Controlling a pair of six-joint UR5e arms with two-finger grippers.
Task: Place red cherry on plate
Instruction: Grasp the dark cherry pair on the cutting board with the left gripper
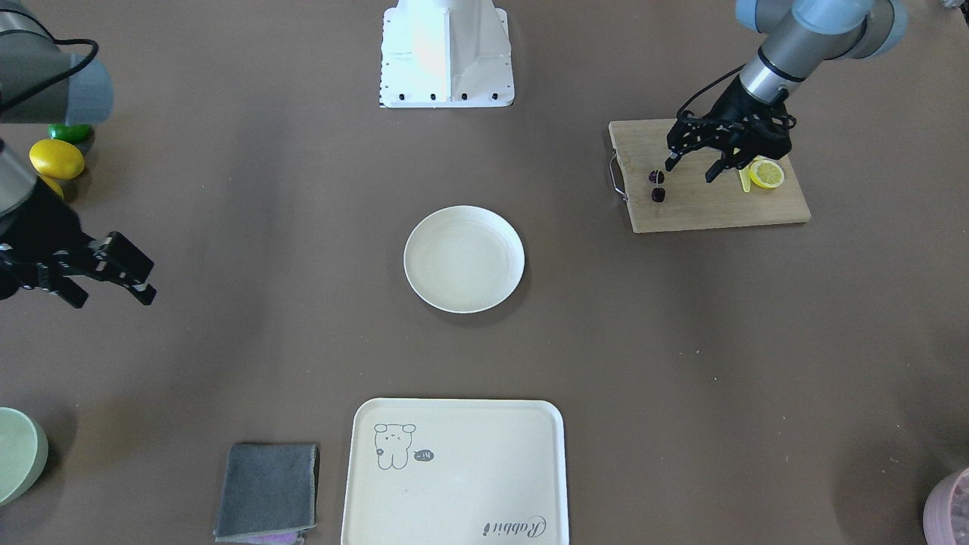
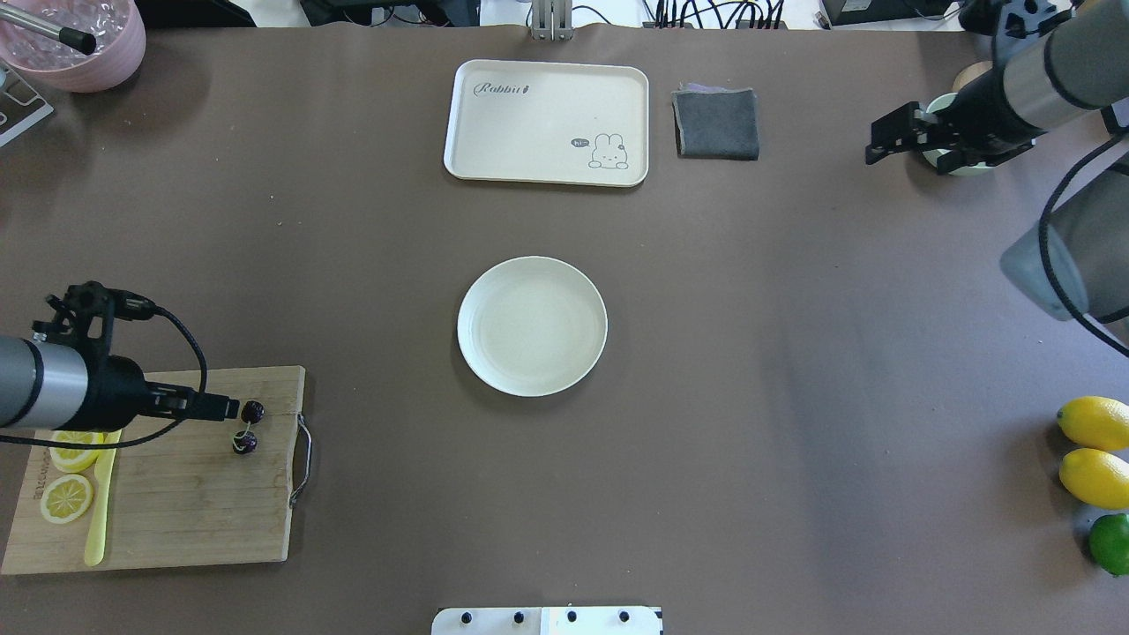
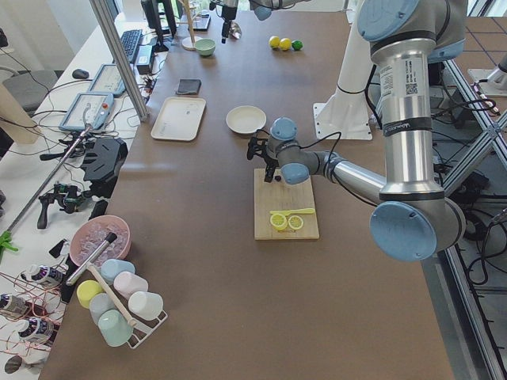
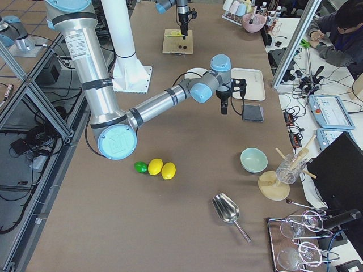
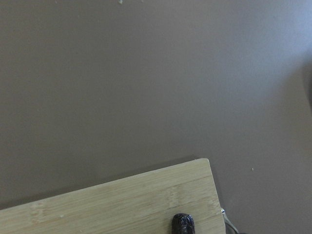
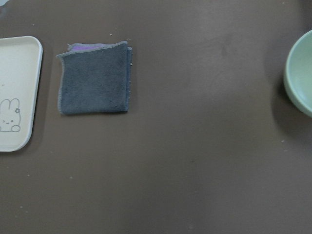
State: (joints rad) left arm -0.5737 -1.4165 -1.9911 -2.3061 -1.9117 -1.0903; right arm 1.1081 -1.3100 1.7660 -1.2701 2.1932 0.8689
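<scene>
The red cherry (image 1: 657, 185) (image 2: 248, 427) is a pair of tiny dark fruits joined by stems. It lies on a wooden cutting board (image 1: 711, 208) (image 2: 194, 494) near the board's handle end. My left gripper (image 1: 691, 169) (image 2: 225, 408) hangs open well above the board, its fingers higher than the cherry and apart from it. One cherry (image 5: 183, 225) shows at the bottom edge of the left wrist view. The round cream plate (image 1: 464, 259) (image 2: 532, 325) sits bare at the table's centre. My right gripper (image 1: 113, 297) (image 2: 882, 141) is open, holds nothing and hovers far from the plate.
Lemon slices (image 2: 66, 494) and a yellow knife (image 2: 99, 520) share the board. A cream tray (image 2: 547, 123) and a grey cloth (image 2: 716, 123) (image 6: 95, 78) lie beyond the plate. Two lemons (image 2: 1094, 450), a lime (image 2: 1110, 542), a green bowl (image 6: 302, 73) and a pink bowl (image 2: 79, 44) stand at the table's edges.
</scene>
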